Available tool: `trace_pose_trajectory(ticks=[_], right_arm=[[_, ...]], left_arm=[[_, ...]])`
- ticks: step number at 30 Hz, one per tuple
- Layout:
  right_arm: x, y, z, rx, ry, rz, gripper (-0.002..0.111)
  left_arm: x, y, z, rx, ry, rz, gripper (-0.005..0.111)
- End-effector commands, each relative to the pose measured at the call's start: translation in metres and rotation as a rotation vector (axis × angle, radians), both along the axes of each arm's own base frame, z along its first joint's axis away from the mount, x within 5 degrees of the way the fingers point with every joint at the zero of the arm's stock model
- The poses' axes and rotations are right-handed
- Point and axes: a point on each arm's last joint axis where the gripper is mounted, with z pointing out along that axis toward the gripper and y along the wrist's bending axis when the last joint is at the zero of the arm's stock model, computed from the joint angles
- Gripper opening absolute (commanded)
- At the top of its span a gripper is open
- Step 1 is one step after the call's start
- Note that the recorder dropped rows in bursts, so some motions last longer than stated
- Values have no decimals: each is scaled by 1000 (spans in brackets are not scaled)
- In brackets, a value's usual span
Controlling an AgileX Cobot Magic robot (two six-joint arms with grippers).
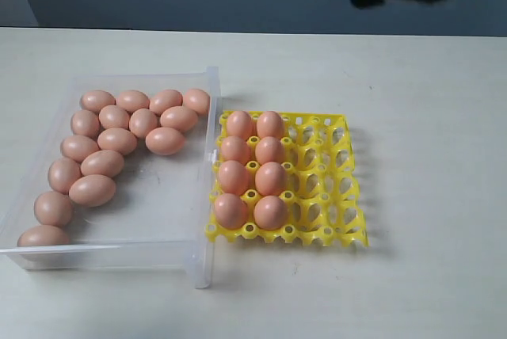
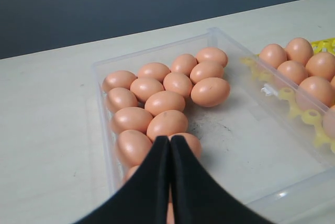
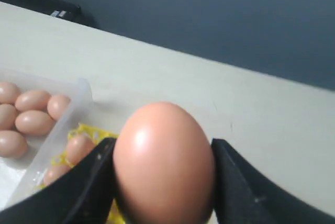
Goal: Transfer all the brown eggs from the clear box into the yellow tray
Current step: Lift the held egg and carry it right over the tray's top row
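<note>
A: Jaws?
B: Right gripper (image 3: 162, 153) pinches a brown egg (image 3: 163, 177); left gripper (image 2: 170, 143) is pressed together in front of the clear box (image 1: 158, 196), away from the yellow tray (image 1: 333, 177)
A: Room?
B: The tray's two columns farthest from the box stand open

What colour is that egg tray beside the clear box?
The egg tray is bright yellow; the exterior view shows it best.
</note>
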Motion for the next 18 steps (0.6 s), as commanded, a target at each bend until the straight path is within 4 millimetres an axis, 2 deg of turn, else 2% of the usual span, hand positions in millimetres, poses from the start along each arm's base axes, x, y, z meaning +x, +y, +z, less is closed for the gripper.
trace_pose_trajectory(ticks=[1,4,7,9,10,11,13,15,16,18], right_arm=[[-6,-24,-66,141,103,-9,1],[-3,-15,-105,211,110,175,1],[12,-8,-126,231,90,326,1],[43,-17,-151,257,160,240,1],[64,-23,-168,343,181,226,1],[74,-24,-175,404,159,261,1],[89,-24,-191,501,91,351,1],[108,-22,-208,608,28,343,1],[118,-21,-224,586,69,308,1],[124,-17,-239,548,110,330,1]], left_arm=[[0,0,0,-3,-11,-1,0],[0,0,0,-3,-11,-1,0],[0,0,0,-3,-11,-1,0],[0,0,0,-3,-11,-1,0],[0,0,0,-3,-11,-1,0],[0,0,0,-3,-11,-1,0],[0,0,0,-3,-11,-1,0],[0,0,0,-3,-11,-1,0],[0,0,0,-3,-11,-1,0],[0,0,0,-3,-11,-1,0]])
